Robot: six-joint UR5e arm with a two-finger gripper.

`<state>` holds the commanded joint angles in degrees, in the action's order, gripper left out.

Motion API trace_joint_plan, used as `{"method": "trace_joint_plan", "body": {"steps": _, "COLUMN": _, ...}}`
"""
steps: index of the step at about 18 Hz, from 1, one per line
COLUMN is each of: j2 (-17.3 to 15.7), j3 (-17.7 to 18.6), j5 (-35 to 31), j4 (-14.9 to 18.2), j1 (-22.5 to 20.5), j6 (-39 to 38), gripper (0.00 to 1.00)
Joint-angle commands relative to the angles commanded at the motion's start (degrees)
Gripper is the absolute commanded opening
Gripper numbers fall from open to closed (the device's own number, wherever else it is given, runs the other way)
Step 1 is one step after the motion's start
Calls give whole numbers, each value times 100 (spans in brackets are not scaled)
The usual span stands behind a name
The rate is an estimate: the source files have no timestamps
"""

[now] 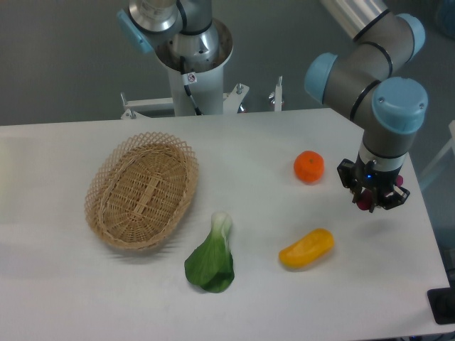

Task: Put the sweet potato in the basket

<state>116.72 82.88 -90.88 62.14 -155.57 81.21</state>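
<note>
Fixed camera: the gripper hangs near the table's right edge, fingers closed on the sweet potato (only a reddish sliver shows). Pickup looks done; carrying is the step in hand. Next, it must cross the table to the basket by the left edge and release. No readable writing anywhere.

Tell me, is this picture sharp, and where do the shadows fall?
In the camera view, light is soft and even; the basket and the leafy green cast faint shadows on the table. The image is slightly soft. The hand is dark, so what it holds is hard to make out.
</note>
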Motion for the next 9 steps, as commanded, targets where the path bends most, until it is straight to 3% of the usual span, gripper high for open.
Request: {"method": "trace_joint_plan", "body": {"steps": 9, "j2": 9, "j3": -26, "j5": 26, "j4": 26, "j1": 88, "j6": -325, "gripper": 35}}
